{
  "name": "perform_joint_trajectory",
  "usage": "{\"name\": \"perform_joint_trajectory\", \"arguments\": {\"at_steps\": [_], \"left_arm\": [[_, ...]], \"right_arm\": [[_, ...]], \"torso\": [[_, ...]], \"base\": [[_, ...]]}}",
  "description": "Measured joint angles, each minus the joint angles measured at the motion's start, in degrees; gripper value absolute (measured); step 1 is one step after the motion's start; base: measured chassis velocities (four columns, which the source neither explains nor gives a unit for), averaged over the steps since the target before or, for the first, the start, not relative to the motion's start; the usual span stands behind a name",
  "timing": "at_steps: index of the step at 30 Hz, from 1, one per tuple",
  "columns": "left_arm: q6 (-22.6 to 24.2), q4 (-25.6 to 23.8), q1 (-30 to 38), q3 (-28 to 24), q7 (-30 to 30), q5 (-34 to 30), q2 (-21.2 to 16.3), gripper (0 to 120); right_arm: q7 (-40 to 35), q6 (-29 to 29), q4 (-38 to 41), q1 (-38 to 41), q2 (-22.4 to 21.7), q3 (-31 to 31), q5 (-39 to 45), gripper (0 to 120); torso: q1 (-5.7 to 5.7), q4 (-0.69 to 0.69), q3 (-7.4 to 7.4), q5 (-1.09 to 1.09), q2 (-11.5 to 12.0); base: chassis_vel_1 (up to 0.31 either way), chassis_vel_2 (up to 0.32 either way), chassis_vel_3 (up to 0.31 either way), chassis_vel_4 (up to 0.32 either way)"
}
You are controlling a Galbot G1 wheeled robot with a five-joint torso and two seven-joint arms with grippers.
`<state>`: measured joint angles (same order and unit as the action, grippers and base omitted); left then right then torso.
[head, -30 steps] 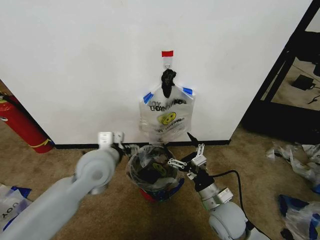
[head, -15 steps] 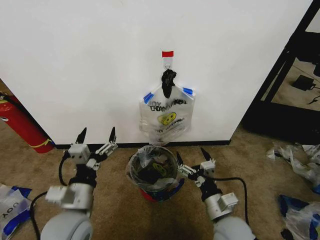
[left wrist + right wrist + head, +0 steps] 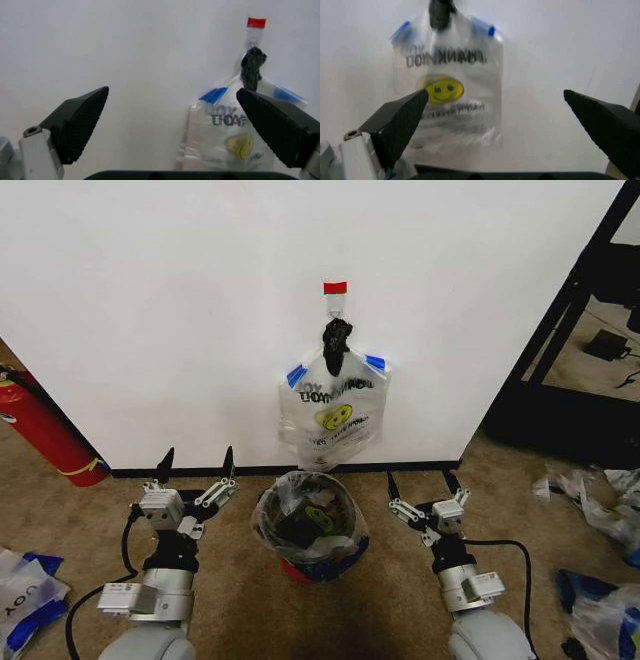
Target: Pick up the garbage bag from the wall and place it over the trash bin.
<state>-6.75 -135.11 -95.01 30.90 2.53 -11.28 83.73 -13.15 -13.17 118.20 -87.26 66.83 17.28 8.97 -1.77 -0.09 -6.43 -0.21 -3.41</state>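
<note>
Garbage bag [image 3: 334,405] hanging on wall [image 3: 180,300] hook, above trash bin [image 3: 308,525]. Left gripper [image 3: 196,465], right gripper [image 3: 424,482]: spread apart, empty, flanking bin. Risk: thin plastic tearing if yanked sideways.

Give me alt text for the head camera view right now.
A smiley-face garbage bag hangs on a white wall above a dark trash bin on carpet. Flanking the bin, the left gripper and right gripper point wallward, open and empty.
</note>
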Motion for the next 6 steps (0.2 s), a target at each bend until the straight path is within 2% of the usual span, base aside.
{"name": "perform_joint_trajectory", "arguments": {"at_steps": [4,6], "left_arm": [[0.90,-0.43,-0.16,0.03,0.21,-0.06,0.26,100],[1.26,-0.42,-0.08,0.04,0.26,-0.08,0.30,100]], "right_arm": [[0.68,0.70,0.04,-0.16,0.29,-0.93,4.74,100],[1.42,0.69,-0.09,0.02,0.67,0.00,2.35,100]], "torso": [[0.00,0.00,0.00,0.00,0.00],[0.00,0.00,0.00,0.00,0.00]], "base": [[0.000,0.000,0.000,0.000],[0.000,0.000,0.000,0.000]]}}
